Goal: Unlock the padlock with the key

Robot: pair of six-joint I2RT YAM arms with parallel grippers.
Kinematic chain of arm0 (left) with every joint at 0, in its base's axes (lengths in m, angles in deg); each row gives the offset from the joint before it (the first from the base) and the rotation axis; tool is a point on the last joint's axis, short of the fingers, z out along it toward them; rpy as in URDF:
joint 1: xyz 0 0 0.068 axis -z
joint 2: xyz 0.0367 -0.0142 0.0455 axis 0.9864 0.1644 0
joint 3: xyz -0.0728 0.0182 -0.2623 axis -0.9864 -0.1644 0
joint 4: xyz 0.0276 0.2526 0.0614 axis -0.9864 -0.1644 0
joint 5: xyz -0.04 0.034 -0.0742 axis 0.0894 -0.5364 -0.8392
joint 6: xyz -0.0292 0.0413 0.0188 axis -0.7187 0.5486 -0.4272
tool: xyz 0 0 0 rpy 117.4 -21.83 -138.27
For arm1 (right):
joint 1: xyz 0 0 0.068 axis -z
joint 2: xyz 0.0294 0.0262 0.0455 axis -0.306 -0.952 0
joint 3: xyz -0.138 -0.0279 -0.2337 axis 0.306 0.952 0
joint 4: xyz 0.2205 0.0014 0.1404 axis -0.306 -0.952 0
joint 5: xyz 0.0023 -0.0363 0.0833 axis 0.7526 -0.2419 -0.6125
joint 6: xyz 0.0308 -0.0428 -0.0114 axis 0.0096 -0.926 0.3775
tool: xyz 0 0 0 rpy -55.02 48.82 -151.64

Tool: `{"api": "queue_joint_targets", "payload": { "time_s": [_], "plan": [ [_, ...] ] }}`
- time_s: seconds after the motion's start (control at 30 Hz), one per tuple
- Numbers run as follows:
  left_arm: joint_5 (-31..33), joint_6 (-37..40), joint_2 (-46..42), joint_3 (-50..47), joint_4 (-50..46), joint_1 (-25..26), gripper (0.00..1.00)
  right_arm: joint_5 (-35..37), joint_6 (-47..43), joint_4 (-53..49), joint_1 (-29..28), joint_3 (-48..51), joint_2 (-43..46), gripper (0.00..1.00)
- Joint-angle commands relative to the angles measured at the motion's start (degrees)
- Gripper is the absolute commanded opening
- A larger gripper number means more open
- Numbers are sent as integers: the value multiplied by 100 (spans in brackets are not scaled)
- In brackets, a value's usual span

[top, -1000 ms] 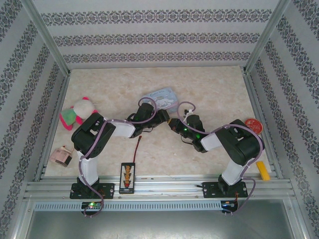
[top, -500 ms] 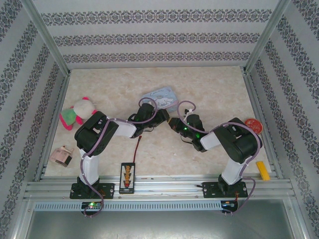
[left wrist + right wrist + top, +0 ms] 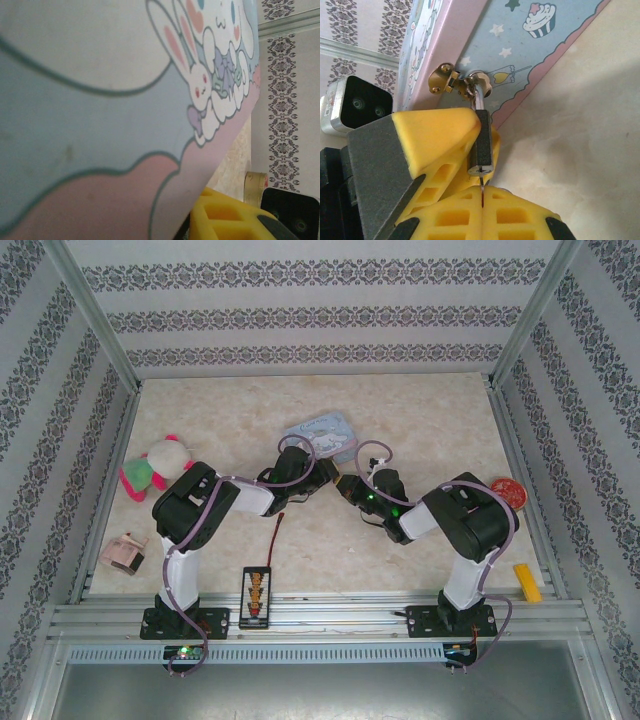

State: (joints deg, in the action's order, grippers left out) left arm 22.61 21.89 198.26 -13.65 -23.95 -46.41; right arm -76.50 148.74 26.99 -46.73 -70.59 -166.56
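Padlock (image 3: pixel 482 142) hangs by its shackle from the hasp (image 3: pixel 442 77) on the blue tin (image 3: pixel 545 55), mid-table (image 3: pixel 420 420). Right gripper (image 3: pixel 485 187) is clamped tight on the key (image 3: pixel 482 196), with the blade tip at the keyhole under the lock body. Left gripper (image 3: pixel 322 470) is right up against the tin; can't tell its opening or grip.

blue tin (image 3: pixel 316 428) shifted a little left (and slightly farther back), right arm (image 3: pixel 465 522) elbow swung inward
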Motion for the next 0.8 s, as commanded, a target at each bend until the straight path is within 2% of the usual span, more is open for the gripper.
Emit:
{"api": "queue_joint_targets", "payload": {
  "time_s": [0.0, 0.27, 0.57, 0.77],
  "plan": [
    [-156, 10, 83, 41, 170, -20, 17, -29, 71, 429, 46, -81, -108, 2],
    [-382, 80, -5, -91, 122, -16, 1, 13, 216, 582, 69, 23, -91, 2],
    [-919, 276, -244, -583, 849, 67, 0, 147, 765, 1044, 81, 199, -114, 1],
    [-1108, 554, -553, -875, 687, 157, 0, 296, 1024, 1098, -7, 367, -46, 0]
  ]
}}
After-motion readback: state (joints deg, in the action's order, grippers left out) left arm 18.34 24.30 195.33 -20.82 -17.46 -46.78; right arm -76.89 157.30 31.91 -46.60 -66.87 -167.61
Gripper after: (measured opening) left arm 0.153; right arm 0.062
